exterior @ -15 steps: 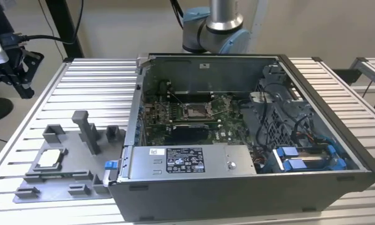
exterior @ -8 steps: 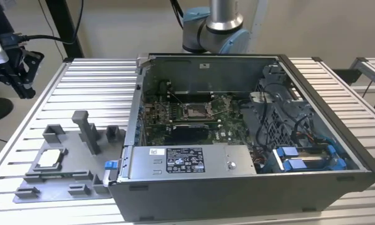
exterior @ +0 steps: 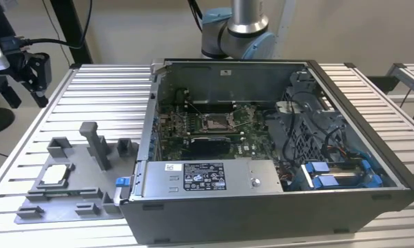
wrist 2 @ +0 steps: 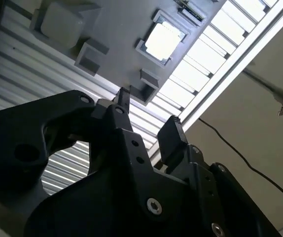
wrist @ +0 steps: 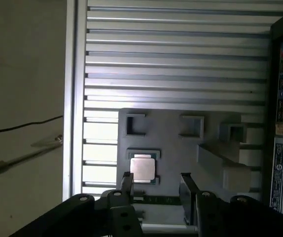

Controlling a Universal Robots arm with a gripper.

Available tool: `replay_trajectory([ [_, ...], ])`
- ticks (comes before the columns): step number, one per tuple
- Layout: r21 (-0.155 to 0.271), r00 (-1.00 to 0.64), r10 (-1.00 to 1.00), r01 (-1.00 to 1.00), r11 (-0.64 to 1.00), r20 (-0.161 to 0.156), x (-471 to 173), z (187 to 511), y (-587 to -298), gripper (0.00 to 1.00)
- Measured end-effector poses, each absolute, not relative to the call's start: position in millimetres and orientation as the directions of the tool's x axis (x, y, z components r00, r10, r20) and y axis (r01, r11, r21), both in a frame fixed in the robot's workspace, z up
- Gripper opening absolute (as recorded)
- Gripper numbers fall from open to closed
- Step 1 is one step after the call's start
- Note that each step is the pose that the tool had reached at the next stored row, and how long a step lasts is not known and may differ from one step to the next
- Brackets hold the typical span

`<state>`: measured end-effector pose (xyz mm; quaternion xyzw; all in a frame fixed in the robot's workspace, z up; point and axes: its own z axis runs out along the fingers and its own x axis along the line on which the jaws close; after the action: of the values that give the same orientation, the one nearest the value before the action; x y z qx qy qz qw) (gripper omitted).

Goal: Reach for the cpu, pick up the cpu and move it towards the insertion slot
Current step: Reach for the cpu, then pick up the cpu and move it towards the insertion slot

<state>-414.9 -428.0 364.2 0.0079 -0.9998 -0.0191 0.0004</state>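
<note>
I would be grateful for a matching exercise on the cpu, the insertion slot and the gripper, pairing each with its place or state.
Things:
1. cpu
2. insertion slot
3. gripper

Place or state:
A. open, holding nothing
B. seated in the grey fixture on the slatted table
C. inside the computer case

Pairs: 1-B, 2-C, 3-A
</note>
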Motion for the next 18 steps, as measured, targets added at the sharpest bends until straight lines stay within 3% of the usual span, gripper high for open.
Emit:
replay_trajectory([
  [18, 0.038, -1.000, -0.018, -0.018, 0.999, 0.000, -414.9, 355.4, -428.0, 1.00],
])
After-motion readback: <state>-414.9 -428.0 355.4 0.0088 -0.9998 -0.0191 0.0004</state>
